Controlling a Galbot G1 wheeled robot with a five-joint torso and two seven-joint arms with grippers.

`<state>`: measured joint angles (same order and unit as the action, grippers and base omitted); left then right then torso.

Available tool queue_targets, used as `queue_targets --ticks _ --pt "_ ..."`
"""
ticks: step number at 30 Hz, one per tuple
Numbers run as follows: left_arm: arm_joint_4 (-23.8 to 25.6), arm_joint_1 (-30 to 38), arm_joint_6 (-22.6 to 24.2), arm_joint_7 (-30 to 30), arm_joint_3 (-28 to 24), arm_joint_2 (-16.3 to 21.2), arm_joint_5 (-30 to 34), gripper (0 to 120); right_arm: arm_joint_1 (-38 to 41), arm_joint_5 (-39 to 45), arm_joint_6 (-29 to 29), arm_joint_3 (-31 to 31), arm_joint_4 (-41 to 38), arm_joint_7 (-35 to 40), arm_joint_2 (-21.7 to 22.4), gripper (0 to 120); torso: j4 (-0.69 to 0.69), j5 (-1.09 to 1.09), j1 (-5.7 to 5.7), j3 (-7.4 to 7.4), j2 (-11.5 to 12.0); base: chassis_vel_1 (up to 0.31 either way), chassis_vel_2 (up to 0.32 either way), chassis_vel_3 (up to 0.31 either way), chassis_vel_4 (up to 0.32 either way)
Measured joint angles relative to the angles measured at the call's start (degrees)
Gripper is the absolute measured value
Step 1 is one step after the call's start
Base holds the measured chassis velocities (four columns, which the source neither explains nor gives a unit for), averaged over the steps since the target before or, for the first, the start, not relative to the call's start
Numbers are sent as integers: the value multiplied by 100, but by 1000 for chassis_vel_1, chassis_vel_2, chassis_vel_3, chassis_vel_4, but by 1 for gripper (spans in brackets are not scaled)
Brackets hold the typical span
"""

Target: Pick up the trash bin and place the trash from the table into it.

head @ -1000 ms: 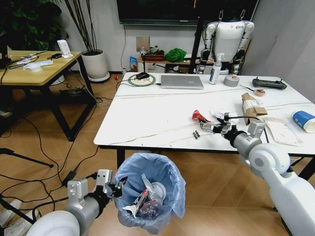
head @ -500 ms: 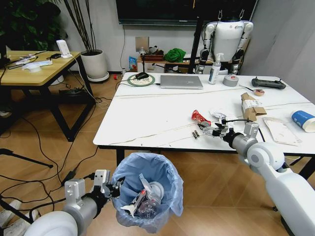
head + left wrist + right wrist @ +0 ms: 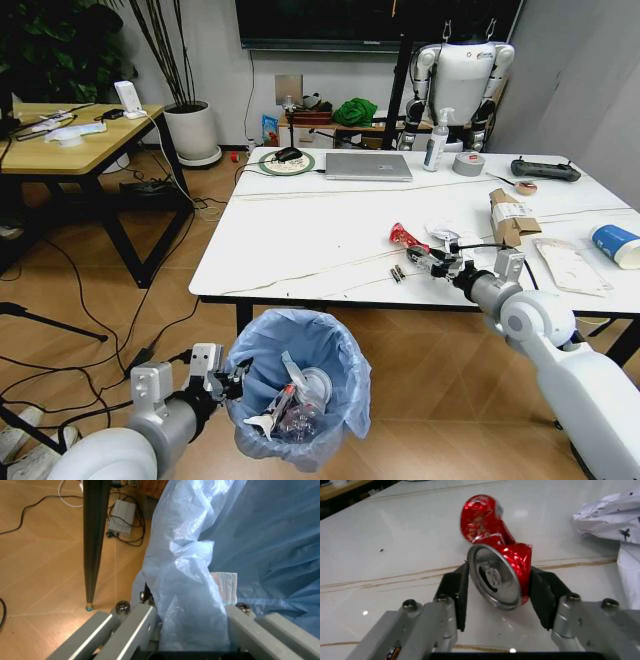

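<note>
Trash bin (image 3: 298,395) on floor before table (image 3: 300,240), at left gripper (image 3: 228,380); crushed can (image 3: 495,566) on table's near edge, between right gripper (image 3: 497,592) pads; paper (image 3: 610,517) beside it.

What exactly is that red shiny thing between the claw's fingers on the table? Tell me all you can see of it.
It is a crushed red can, metal by its glossy, dented look, with a round silver end facing the wrist camera. The body is twisted and flattened, bending away over the white table. The right claw is closing on it, one dark pad on each side of the silver end. Crumpled white paper lies nearby, not touching it. In the head view it sits near the table's front edge.
</note>
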<state>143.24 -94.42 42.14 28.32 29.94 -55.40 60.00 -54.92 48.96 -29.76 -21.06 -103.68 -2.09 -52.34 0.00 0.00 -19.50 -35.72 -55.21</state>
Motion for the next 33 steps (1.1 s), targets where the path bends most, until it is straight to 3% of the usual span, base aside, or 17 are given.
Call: queue_targets --ticks 5,10,15,24,33 --pt "0 -5 0 -2 0 0 2 2 -1 -7 28 29 -9 119 -36 14 0 0 1 0 0 0 0 0 0" --pt "0 -11 0 -8 10 5 2 2 -44 5 74 2 -69 216 -58 4 0 0 1 0 0 0 0 0 0" --pt "0 -12 0 -10 19 10 3 2 -85 64 97 -74 -207 309 -78 4 0 1 1 0 0 0 0 0 0" --pt "0 -11 0 -1 29 -12 8 2 -985 197 109 -540 -2155 123 2 4 0 -1 1 1 -1 0 0 0 0" --pt "0 65 0 15 42 15 33 2 -1765 297 141 -109 -3364 -718 152 4 -1 -1 1 1 -2 0 0 0 0"
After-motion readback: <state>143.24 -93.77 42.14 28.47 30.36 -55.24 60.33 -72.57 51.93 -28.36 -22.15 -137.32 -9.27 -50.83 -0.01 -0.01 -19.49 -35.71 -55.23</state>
